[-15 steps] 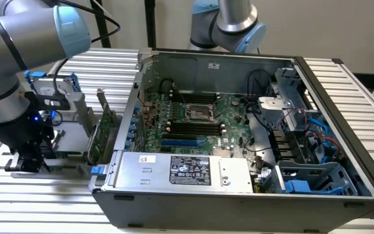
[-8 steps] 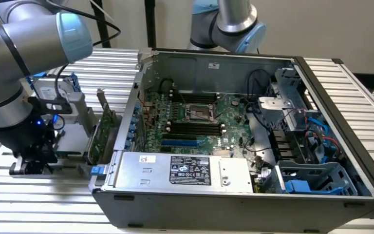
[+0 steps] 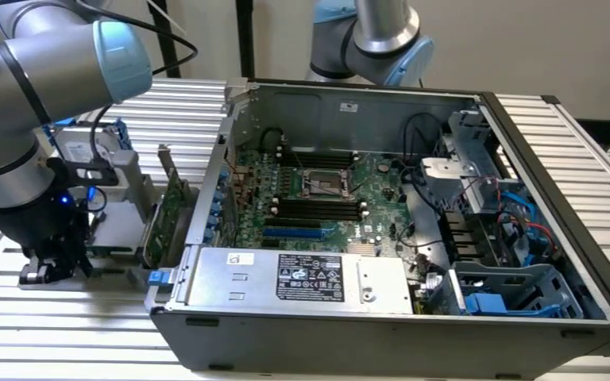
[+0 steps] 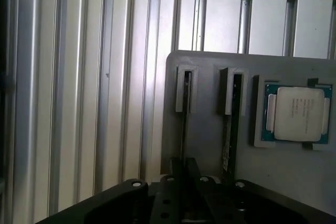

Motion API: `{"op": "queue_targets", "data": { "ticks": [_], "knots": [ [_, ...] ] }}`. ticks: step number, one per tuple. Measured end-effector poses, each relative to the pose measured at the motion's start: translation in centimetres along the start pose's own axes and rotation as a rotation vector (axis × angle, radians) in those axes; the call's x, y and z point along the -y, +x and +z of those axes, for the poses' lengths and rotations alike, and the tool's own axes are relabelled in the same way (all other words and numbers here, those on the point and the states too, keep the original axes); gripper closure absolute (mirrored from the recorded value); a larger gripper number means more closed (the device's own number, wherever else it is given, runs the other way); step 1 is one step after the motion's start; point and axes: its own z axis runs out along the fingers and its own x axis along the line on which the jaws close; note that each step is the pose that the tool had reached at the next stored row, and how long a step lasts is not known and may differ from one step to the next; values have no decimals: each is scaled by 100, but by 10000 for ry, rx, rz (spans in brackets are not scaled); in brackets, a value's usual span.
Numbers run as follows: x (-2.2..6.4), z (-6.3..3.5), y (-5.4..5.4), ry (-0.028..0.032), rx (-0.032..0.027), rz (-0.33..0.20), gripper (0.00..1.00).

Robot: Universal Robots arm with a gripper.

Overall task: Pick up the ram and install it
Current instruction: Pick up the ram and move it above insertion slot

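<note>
Progress: early stage. The ram (image 4: 230, 135) is not yet lifted or installed; it stands on edge in a slot of the grey holder (image 4: 207, 129).
Bench (image 3: 83, 333): slatted aluminium, carrying the holder and everything around it.
Computer case (image 3: 390, 333): lies open just beside the holder, on the exterior view's right of it.
Robot arm (image 3: 29, 119): bends down over the holder.
Second arm (image 3: 374, 40): stands well apart from the holder, beyond the case.
Motherboard (image 3: 380, 186): its black memory slots (image 3: 310, 208) look unfilled, so the installing appears left to do.
Expansion card (image 3: 167, 214): upright on the holder's case side, between the gripper and the case wall. Judged the main obstacle on the way to the board, along with the loose cables inside.
Processor chip (image 4: 296, 114): seated flat on the holder, just beside the ram.
Gripper (image 4: 184, 174): low over the holder, lined up with the neighbouring slot, on the ram's side away from the chip. That slot shows a thin dark edge, too slim to identify.
Jaws: set to close.
</note>
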Motion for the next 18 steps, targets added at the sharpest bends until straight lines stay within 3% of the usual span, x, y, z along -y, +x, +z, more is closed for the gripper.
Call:
{"op": "queue_targets", "data": {
  "ticks": [18],
  "knots": [
    [0, 0, 3, 0, 6, 222, 100]
  ]
}}
